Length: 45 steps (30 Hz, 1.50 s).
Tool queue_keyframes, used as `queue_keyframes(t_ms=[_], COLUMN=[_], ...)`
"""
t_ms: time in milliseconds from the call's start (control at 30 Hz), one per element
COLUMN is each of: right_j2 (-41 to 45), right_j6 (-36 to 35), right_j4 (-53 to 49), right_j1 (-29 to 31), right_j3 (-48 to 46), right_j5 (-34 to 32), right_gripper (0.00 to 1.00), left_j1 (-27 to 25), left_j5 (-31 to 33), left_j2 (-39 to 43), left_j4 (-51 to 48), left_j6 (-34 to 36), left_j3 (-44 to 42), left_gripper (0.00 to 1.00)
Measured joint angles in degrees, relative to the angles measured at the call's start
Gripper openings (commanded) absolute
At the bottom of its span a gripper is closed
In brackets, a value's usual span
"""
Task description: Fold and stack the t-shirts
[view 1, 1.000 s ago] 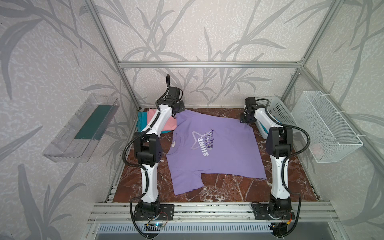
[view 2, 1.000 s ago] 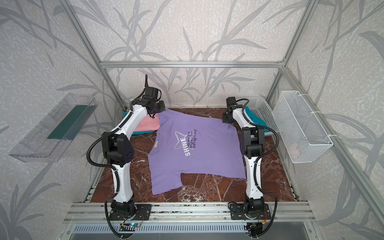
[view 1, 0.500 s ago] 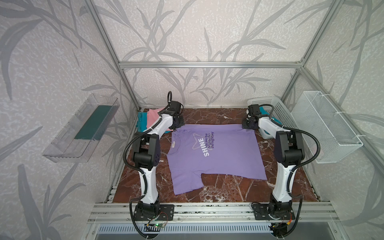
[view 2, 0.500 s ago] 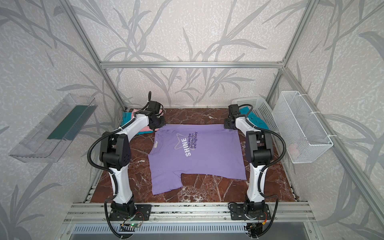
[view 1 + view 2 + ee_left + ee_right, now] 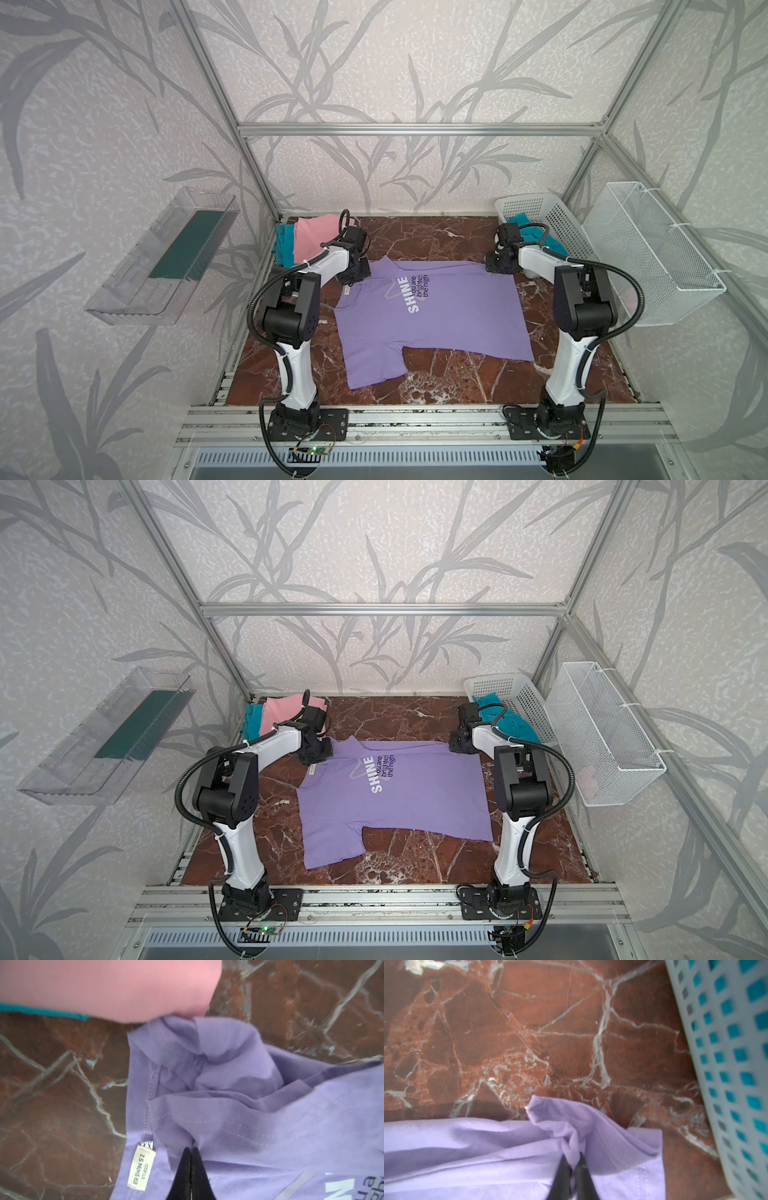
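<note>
The lavender t-shirt (image 5: pixel 432 316) lies flat on the table (image 5: pixel 415 237), long axis running arm to arm: collar (image 5: pixel 348 296) toward my left arm, hem (image 5: pixel 515 311) toward my right. My left fingers (image 5: pixel 182 1176) stand narrow, pinching puckered cloth by the collar; my right fingers (image 5: pixel 562 1178), narrow too, nip a twist of the hem corner. Both sit on the far edge, so the body lies nearward from them; the loose near sleeve (image 5: pixel 374 370) is closer to my left arm.
</note>
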State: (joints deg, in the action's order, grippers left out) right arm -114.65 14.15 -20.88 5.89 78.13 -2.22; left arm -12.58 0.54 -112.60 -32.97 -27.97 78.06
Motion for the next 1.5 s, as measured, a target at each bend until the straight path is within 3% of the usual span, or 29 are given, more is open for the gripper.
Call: queue_keyframes(t_ms=[67,167,333,833,1100,1233,1367,1433,1500], right_j2=[1.2,5.0,12.0,20.7,27.9,29.9,30.0,29.2,26.4], right_j6=[0.7,2.2,4.2,8.3,10.7,10.7,9.6,8.8,7.8], right_j4=[0.0,0.2,0.2,-0.7,-1.9,-5.2,-8.6,-9.2,-9.5], right_j1=[-0.2,-0.3,-0.3,0.2,0.4,0.4,1.1,1.9,3.0], right_j3=[-1.2,-5.0,-12.5,-27.4,-34.9,-34.1,-25.8,-19.5,-12.6], right_j5=[0.8,1.8,3.2,6.4,7.3,6.7,5.1,3.7,2.7], right_gripper=[0.49,0.51,0.5,0.53,0.54,0.46,0.19,0.16,0.21], left_j1=[-0.1,-0.2,-0.7,-3.1,-7.9,-8.5,-8.6,-9.1,-9.7], left_j5=[0.3,1.0,2.6,3.8,4.1,4.2,4.6,4.9,4.8], left_j2=[0.2,1.9,6.8,17.0,26.3,26.6,25.2,23.6,21.3], left_j4=[-0.3,-0.4,-0.3,3.6,1.3,-4.1,-6.9,-6.3,-5.3], left_j6=[-0.5,-1.3,-2.8,-8.7,-13.0,-13.0,-12.0,-11.2,-10.6], left_j3=[-0.9,-2.6,-7.3,-25.5,-34.5,-32.0,-20.8,-14.2,-8.6], left_gripper=[0.37,0.38,0.31,0.24,0.25,0.28,0.29,0.29,0.3])
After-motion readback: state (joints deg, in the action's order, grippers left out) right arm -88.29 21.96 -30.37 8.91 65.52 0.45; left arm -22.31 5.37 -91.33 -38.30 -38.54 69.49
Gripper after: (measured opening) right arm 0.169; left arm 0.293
